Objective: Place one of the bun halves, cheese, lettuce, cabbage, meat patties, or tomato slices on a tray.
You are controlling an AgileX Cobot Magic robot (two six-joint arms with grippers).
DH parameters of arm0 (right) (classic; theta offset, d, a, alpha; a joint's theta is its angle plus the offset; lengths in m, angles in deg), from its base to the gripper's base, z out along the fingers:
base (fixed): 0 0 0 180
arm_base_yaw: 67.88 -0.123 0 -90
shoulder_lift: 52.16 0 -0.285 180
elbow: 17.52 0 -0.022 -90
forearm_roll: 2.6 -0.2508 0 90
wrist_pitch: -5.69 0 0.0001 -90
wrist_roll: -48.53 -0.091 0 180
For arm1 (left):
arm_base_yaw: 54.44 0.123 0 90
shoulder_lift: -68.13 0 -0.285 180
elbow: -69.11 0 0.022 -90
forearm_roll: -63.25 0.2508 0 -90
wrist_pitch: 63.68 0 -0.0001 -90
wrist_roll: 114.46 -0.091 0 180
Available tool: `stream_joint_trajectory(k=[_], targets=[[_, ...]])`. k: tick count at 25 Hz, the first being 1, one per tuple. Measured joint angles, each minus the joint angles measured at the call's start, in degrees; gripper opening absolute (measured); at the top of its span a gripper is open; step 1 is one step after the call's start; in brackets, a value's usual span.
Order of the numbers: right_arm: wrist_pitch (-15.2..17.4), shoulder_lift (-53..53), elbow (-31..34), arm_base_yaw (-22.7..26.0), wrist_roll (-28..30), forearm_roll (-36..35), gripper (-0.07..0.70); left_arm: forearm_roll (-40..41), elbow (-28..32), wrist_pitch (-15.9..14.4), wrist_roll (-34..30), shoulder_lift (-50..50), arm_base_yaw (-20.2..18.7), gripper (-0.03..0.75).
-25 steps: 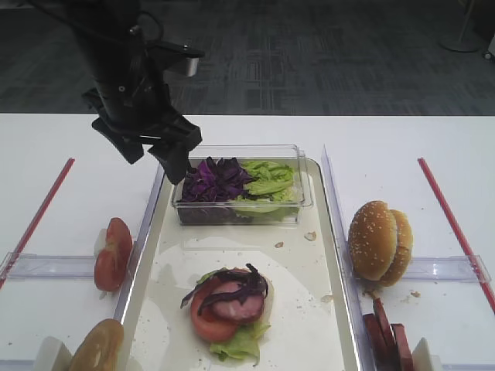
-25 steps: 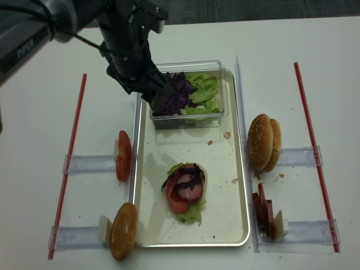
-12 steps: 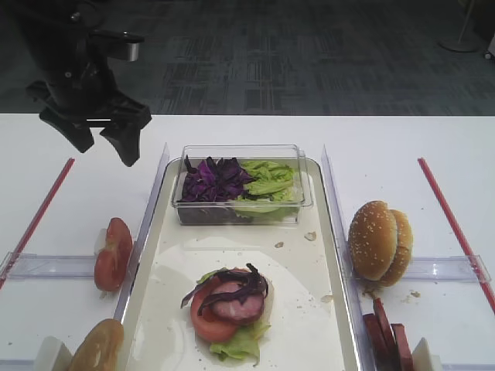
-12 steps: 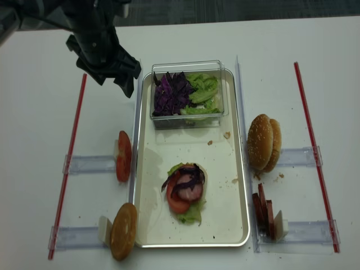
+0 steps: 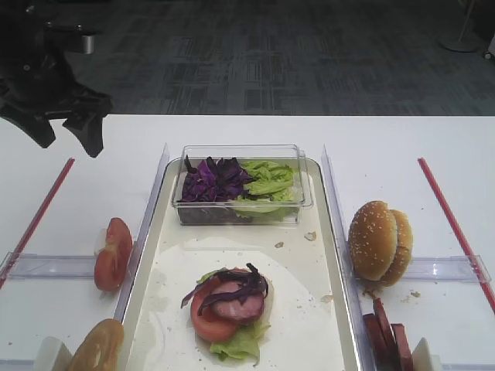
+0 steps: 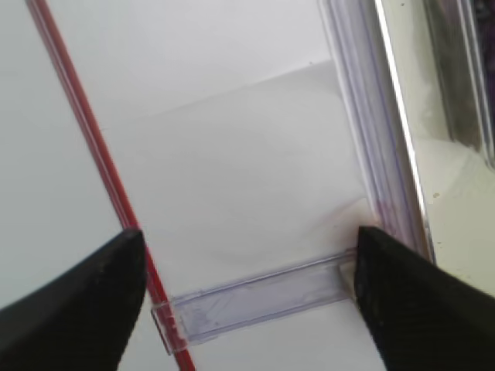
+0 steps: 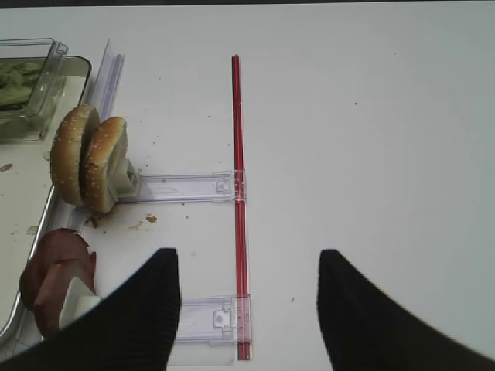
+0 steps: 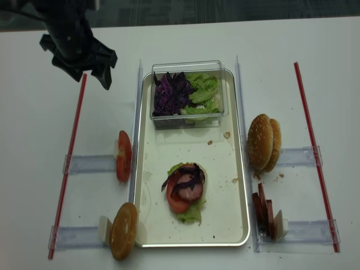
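The tray [image 5: 309, 270] [image 8: 222, 185] holds a stack [image 5: 230, 308] of lettuce, a tomato slice, a meat patty and purple cabbage. More cabbage [image 5: 213, 179] and lettuce [image 5: 267, 181] fill a clear box at the tray's far end. Tomato slices [image 5: 113, 253] and a bun half [image 5: 97, 348] stand left of the tray. Bun halves [image 5: 379, 241] [image 7: 89, 154] and meat patties [image 5: 387, 328] [image 7: 52, 282] stand to its right. My left gripper [image 5: 68, 143] [image 6: 247, 239] hangs open and empty over the far left table. My right gripper [image 7: 247, 259] is open and empty. No cheese shows.
The clear plastic box [image 5: 241, 216] sits on the tray's far end. Clear holder rails [image 6: 255, 301] [image 7: 189, 188] lie on both sides of the tray. Red strips [image 5: 42, 209] [image 7: 238, 193] run along the outer table on each side.
My left gripper has swung left and away from the clear box, past the tray's rim to the far left table, staying open and empty. The food has not moved.
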Motion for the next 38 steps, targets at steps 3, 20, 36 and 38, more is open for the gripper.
stream_joint_trajectory(k=[3, 20, 36, 38], targets=[[0.0, 0.0, 0.0, 0.0, 0.0, 0.0, 0.428, 0.0, 0.0, 0.0, 0.0, 0.0, 1.7, 0.515], [0.0, 0.0, 0.0, 0.0, 0.0, 0.0, 0.428, 0.1, 0.0, -0.1, 0.1, 0.0, 4.8, 0.514], [0.0, 0.0, 0.0, 0.0, 0.0, 0.0, 0.428, 0.1, 2.1, -0.2, 0.1, 3.8, 5.5, 0.514], [0.0, 0.0, 0.0, 0.0, 0.0, 0.0, 0.427, 0.1, 2.8, -0.3, 0.1, 5.0, 6.1, 0.514]])
